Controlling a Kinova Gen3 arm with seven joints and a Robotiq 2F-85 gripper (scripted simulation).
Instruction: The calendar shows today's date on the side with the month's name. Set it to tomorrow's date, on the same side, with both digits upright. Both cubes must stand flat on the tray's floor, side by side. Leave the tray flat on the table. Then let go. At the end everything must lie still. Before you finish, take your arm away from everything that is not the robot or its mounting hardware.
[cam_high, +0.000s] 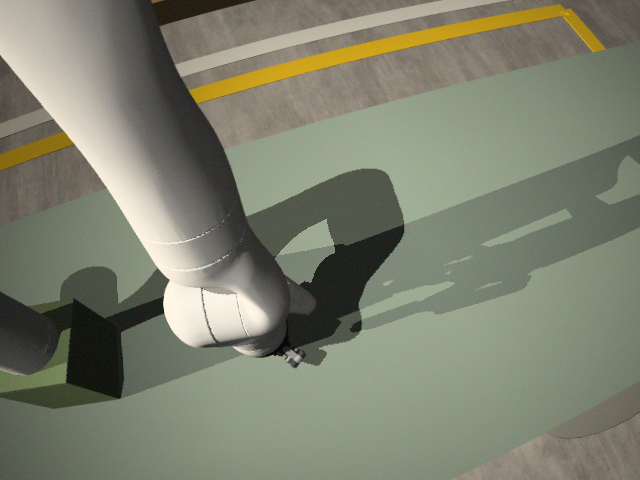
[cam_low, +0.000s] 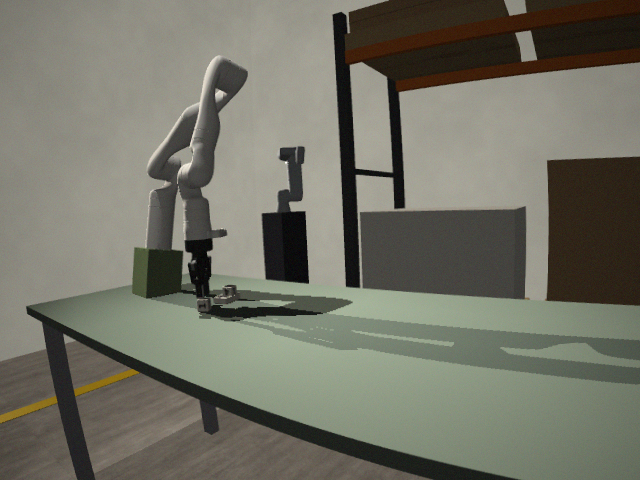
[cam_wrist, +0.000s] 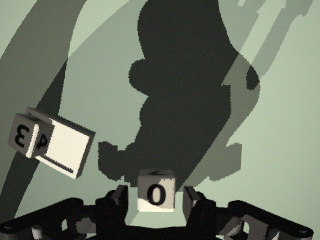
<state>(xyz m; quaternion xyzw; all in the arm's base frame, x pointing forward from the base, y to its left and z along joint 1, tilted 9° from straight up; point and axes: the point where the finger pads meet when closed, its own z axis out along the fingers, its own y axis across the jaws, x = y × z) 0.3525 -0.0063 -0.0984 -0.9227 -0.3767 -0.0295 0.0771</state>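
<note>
A pale cube (cam_wrist: 156, 194) (cam_low: 204, 305) shows a dark 0 facing the wrist camera, with a darker side behind it. My gripper (cam_wrist: 155, 197) (cam_low: 202, 299) (cam_high: 292, 354) is partly open and points down. Its fingers stand on either side of this cube, with a narrow gap at each side in the wrist view. The other cube (cam_wrist: 22, 136) (cam_low: 229, 290) is at the left end of the white tray (cam_wrist: 69, 146) (cam_low: 222, 299). It shows an upside-down 3 and part of a 4. The tray's month name cannot be read, and the arm hides the tray in the top view.
The green table (cam_high: 413, 392) (cam_low: 248, 361) carries the arm's green base block (cam_high: 95, 351) (cam_low: 157, 273). The arm's dark shadow (cam_wrist: 175, 100) crosses the table beside the tray. A black pedestal (cam_low: 284, 248) and a grey box (cam_low: 439, 253) stand behind the table.
</note>
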